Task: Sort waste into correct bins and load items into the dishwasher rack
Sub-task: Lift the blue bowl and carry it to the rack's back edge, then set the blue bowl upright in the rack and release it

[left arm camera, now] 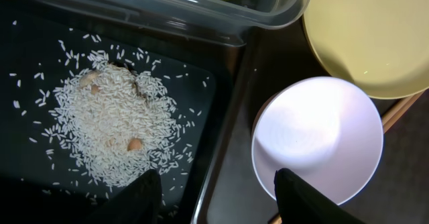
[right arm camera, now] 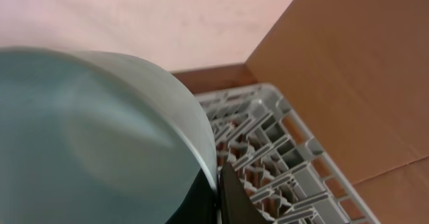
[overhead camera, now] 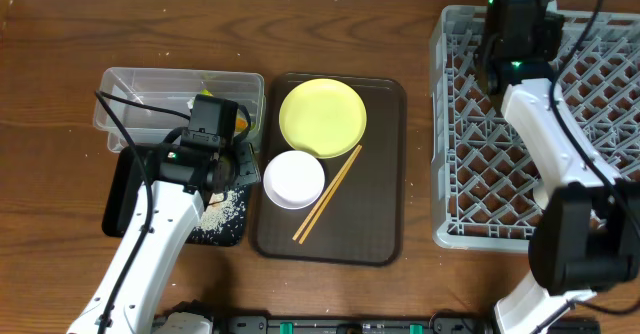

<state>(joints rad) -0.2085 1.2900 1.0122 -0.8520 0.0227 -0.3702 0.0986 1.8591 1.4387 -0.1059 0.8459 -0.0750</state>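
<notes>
Right gripper (right arm camera: pixel 216 200) clamped on the rim of the light blue bowl (right arm camera: pixel 87 143), carried over the dishwasher rack (right arm camera: pixel 281 157), presumably to slot between pegs; left gripper (left arm camera: pixel 218 197) spread, empty, above the black tray (left arm camera: pixel 33 49) holding the rice crumbs (left arm camera: pixel 107 130); white bowl (left arm camera: pixel 318 137) adjacent, likely next.

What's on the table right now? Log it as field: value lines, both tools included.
left tool: open, low over the edge between the black tray and the white bowl
right tool: shut on light blue bowl, over the dishwasher rack
black tray: holds rice
clear tub: next to black tray, on its far side
brown serving tray: carries yellow plate, white bowl, chopsticks
</notes>
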